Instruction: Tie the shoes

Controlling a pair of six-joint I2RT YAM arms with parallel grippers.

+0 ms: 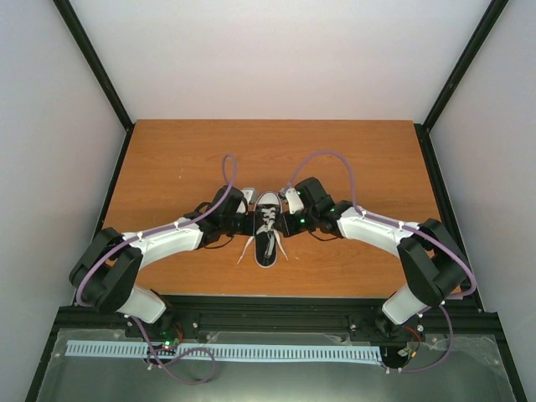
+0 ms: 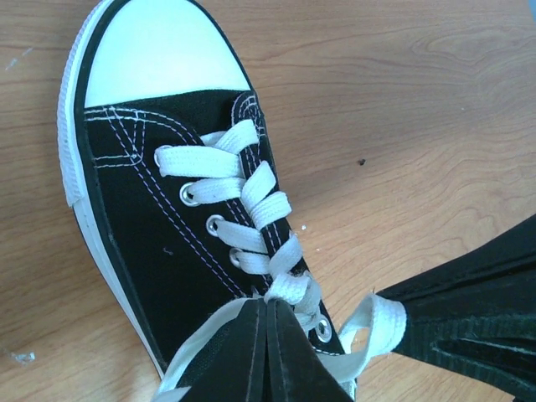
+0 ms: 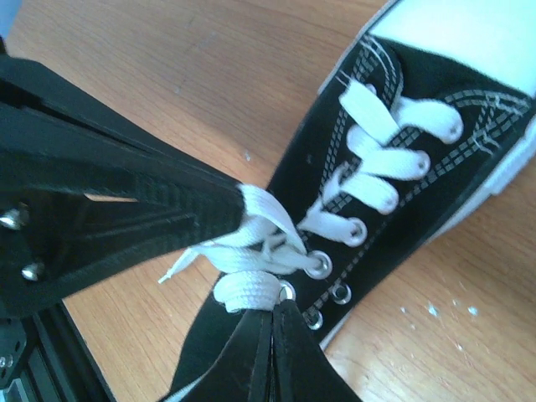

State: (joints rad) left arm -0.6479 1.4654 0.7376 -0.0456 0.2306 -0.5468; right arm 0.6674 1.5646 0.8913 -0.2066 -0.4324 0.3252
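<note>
So the worktop (image 1: 167, 159) is plain wood. Both arms (image 1: 167, 239) reach in from the near edge and meet at the sneaker (image 1: 268, 230), which sits about mid-width and a bit closer to the near edge than the far one. Its white toe cap (image 2: 159, 50) points at the far edge. Nothing is pinning the shoe down, and that's my main worry. It looks light, so any sideways or upward tug on the laces (image 2: 251, 180) could drag it or tip it onto its side instead of tightening anything.

The left claw (image 2: 269, 314) is pressed together on a bit of lace right by the top eyelets (image 3: 318, 266). The right claw (image 3: 270, 314) is doing the same on the other strand, just beside it. The tips are really close, nearly touching, so if the two cross over to make the knot they could bump or snag each other's strand.

The other risk is the flat lace sliding out of a pinch, since each claw only has a short bite near the tip. A hard pull could also yank lace through the eyelets and leave the ends uneven. I can't tell if the strands are already crossed under the tips. The loose ends (image 1: 244, 251) trail toward the near edge and could get caught under a claw.
</note>
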